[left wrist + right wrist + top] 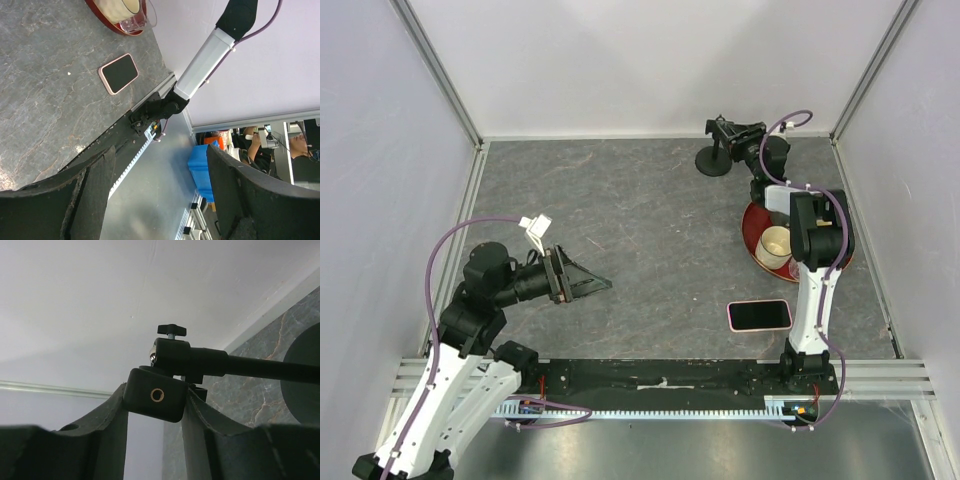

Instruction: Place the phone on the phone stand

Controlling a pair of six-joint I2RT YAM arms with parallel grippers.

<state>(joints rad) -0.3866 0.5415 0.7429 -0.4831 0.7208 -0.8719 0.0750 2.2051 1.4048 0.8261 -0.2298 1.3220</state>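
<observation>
The phone (759, 315) lies flat, black screen up in its pink case, on the grey table near the right arm's base; the left wrist view shows the phone (118, 73) too. The black phone stand (712, 162) stands at the far right of the table, near the back wall. My right gripper (733, 135) is shut on the stand's clamp cradle (156, 395), with a finger pressed against each side of the block. My left gripper (601, 284) hangs open over the table's left half, far from the phone, with nothing between its fingers (95, 185).
A red plate (753, 222) holding a cream cup (775, 243) sits between the phone and the stand, under the right arm. White walls close the table on three sides. A rail (660, 380) runs along the near edge.
</observation>
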